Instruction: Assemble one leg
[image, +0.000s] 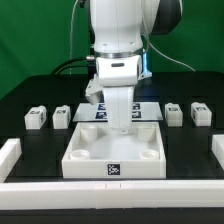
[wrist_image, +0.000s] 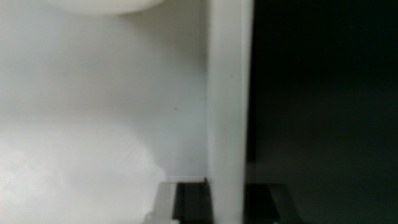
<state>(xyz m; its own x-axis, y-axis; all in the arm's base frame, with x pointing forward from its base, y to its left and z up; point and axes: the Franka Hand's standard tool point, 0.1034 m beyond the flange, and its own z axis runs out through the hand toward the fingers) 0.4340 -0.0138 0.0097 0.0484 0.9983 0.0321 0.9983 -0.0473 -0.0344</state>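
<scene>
Four small white legs lie in a row on the black table: two on the exterior view's left (image: 37, 118) (image: 62, 116) and two on its right (image: 174, 112) (image: 198, 112). None is held. My gripper (image: 122, 124) is down on the back wall of the large white square tray-like piece (image: 95, 158), which lies flat in the middle front. In the wrist view the two black fingers (wrist_image: 192, 205) stand on either side of that thin white wall (wrist_image: 228, 110), flush against it. My gripper (wrist_image: 228, 203) is shut on the wall. The legs are out of the wrist view.
The marker board (image: 150, 109) lies flat behind the tray piece, partly hidden by the arm. White rails border the table at the exterior view's left (image: 8, 152), right (image: 216, 150) and front (image: 110, 196).
</scene>
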